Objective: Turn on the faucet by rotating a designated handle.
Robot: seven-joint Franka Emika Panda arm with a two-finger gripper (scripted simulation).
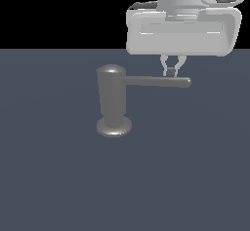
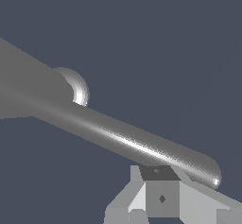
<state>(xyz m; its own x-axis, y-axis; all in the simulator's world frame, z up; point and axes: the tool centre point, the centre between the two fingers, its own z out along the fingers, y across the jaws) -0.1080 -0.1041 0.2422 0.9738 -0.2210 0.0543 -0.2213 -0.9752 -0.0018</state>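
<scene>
On the flat slate-blue worktop [image 1: 53, 176], a little toward the exterior view's left of centre, stands the dull grey metallic faucet [image 1: 112, 101], an upright cylinder with a domed top and a round flared base resting on the surface. From near its top a slim grey metallic rod with a rounded tip, the handle [image 1: 158, 82], runs level toward the exterior view's right, ending well clear of the body. Just above the handle, close to its tip, hangs the pale grey tool [image 1: 173, 70] of the white robot arm [image 1: 183, 23], whose broad hand body fills the upper right of the exterior view against the black background. The two thin fingers [image 1: 165, 65] point down and stand close together, their dark pads seeming to meet just above the rod's upper side; whether they touch the rod cannot be told from this view. In the wrist view the handle [image 2: 137, 142] crosses the picture as a long shining bar, with the faucet's flared base [image 2: 75, 86] showing behind it, and the tool [image 2: 160, 197] appears clenched, its pads pressed together with no gap and nothing between them, right beside the handle's rounded end.
</scene>
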